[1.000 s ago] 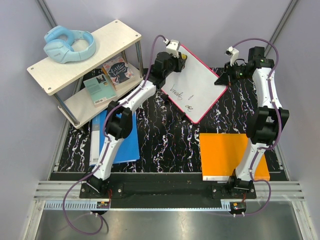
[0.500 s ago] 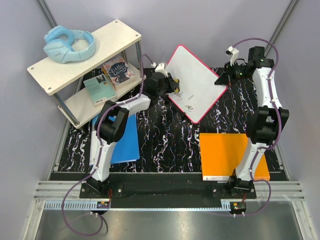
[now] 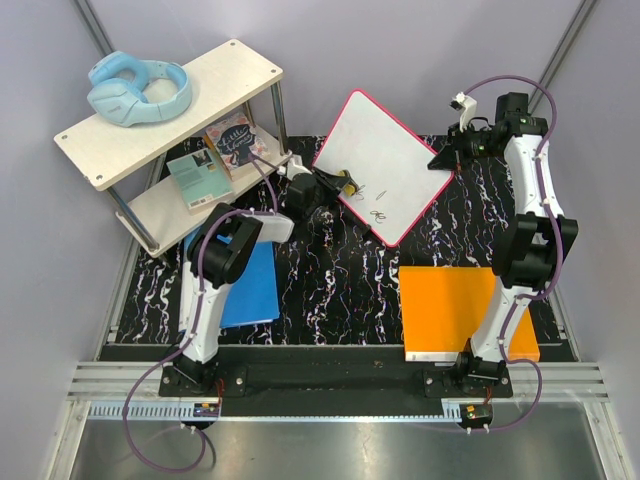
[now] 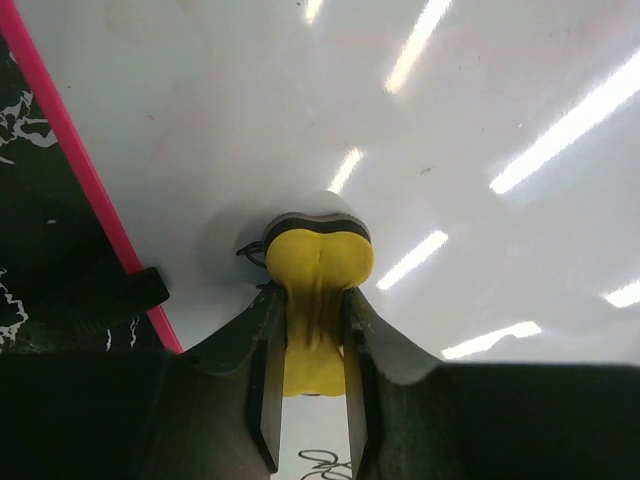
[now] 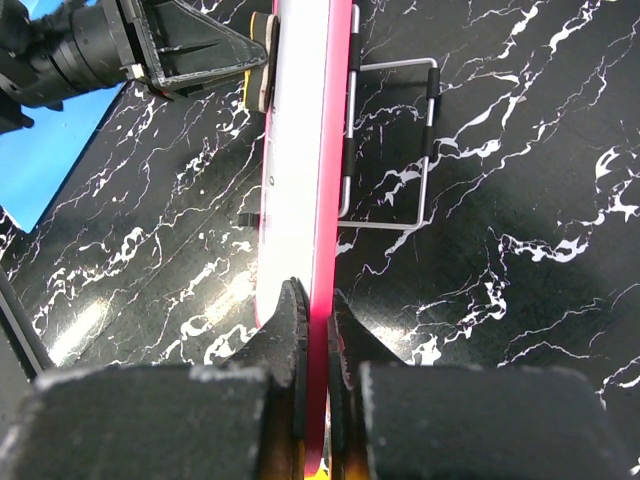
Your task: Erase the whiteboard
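Observation:
The whiteboard [image 3: 385,165], white with a red-pink frame, stands tilted above the table, one corner pointing down. A few black marks [image 3: 378,213] remain near its lower corner. My left gripper [image 3: 343,186] is shut on a yellow eraser [image 4: 315,265] whose dark pad presses flat on the board [image 4: 450,120], close to the board's left edge. My right gripper [image 5: 312,345] is shut on the board's pink edge [image 5: 325,200], at the right corner [image 3: 447,163] in the top view. In the right wrist view the eraser [image 5: 261,50] touches the white face [image 5: 295,150].
An orange board [image 3: 455,310] lies at the front right, a blue folder [image 3: 248,285] at the front left under the left arm. A two-tier shelf [image 3: 170,110] with blue headphones [image 3: 138,88] and books [image 3: 215,155] stands at the back left. A wire stand [image 5: 400,140] lies behind the whiteboard.
My left gripper has dragged the eraser down the board's left side toward me; the word there is mostly wiped away. The right gripper and the board have stayed still.

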Robot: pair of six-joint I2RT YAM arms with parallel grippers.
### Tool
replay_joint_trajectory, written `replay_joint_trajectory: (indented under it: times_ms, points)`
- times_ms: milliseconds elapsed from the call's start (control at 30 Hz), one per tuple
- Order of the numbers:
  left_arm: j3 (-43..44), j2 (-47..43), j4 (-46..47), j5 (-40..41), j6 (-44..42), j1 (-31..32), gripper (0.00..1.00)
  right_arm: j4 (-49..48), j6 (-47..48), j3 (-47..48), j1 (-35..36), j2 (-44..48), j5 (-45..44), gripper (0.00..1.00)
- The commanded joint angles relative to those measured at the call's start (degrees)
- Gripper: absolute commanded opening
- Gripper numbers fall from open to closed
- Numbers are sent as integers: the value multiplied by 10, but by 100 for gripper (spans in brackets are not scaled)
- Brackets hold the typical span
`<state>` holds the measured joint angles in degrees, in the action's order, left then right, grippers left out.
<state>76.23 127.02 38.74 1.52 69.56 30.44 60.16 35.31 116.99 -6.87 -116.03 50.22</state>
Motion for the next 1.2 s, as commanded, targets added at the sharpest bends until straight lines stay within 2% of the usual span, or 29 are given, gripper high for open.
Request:
replay_joint_trajectory:
  times_ms: [0,200,400,667,833,967,1167]
  points:
    - [-6,19,44,72,38,7,0,124,95,-42,59,-29,-28,0]
    - [57,38,-4,125,0,0,0,123,95,-41,59,-29,-28,0]
    - [69,45,-15,171,5,-20,0,123,95,-42,59,-27,-27,0]
    - [83,53,-33,138,5,-36,0,124,96,-41,59,-28,-27,0]
    - [34,60,-2,105,105,-27,0,124,96,-42,59,-26,-27,0]
    - [29,50,-16,76,105,0,0,124,96,-42,59,-27,-28,0]
    - [3,43,-2,70,157,42,0,123,96,-41,59,-27,-29,0]
